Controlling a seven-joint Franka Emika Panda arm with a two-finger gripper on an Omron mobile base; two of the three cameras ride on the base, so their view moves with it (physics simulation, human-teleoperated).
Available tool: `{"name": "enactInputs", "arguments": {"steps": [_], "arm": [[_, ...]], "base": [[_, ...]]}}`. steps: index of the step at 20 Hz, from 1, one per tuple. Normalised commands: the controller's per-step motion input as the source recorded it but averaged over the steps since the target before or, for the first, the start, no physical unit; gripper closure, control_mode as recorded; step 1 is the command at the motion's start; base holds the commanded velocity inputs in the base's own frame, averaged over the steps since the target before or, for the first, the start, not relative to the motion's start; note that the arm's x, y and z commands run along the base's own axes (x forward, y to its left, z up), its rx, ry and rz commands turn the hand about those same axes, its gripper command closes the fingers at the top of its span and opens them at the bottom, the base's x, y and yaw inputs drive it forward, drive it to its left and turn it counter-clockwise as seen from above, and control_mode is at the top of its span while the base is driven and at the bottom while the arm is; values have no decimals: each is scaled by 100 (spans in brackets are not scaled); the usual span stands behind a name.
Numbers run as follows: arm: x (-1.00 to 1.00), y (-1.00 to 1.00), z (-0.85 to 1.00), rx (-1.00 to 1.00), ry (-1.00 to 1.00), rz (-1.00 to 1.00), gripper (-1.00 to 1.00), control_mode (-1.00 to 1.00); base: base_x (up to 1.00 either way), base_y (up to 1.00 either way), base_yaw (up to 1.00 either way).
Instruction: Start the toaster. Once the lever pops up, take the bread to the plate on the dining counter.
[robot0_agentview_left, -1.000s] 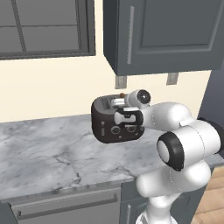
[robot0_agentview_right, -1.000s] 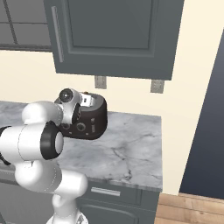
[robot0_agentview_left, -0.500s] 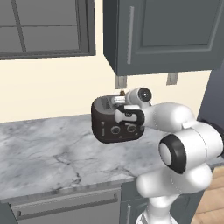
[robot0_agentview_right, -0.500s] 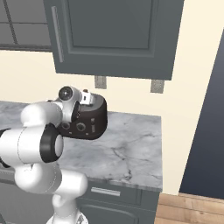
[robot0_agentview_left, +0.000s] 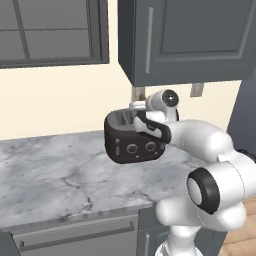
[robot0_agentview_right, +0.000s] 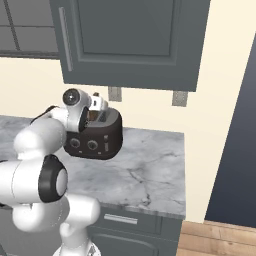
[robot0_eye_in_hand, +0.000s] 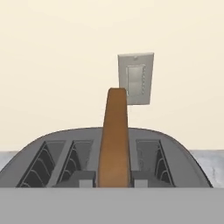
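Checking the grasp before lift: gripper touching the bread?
Not touching. In the hand view the gripper has its fingertips on either side of the bread, with a small gap at each face, at the toaster's top.

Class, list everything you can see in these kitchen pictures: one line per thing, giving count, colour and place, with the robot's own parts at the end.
toaster: one, glossy dark brown-black, on the marble counter against the wall.
bread: one slice, tan-brown, standing edge-on in the toaster, rising above its top, between the tool's fingers.
marble counter: one, grey-white veined, over dark grey cabinets.
wall cabinet: one, dark grey, above the toaster.
wall outlets: two, grey, under the cabinet.
window: one, dark-framed, upper left in the left base view.
floor: wooden, lower right in the right base view.
arm: one, white with dark joints.
tool: one, open around the bread.
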Motion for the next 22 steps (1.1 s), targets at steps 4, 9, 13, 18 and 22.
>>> {"name": "enactInputs", "arguments": {"steps": [4, 9, 13, 18, 22], "arm": [[-62, 0, 56, -1, 0, 0, 100, -100], [-77, 0, 43, -1, 0, 0, 100, -100], [-77, 0, 29, 0, 0, 0, 100, -100], [-90, 0, 12, 0, 1, 0, 100, -100], [-87, 0, 5, 0, 6, 0, 100, -100]], "base": [[0, 0, 0], [0, 0, 0], [0, 0, 0], [0, 0, 0], [0, 0, 0]]}}
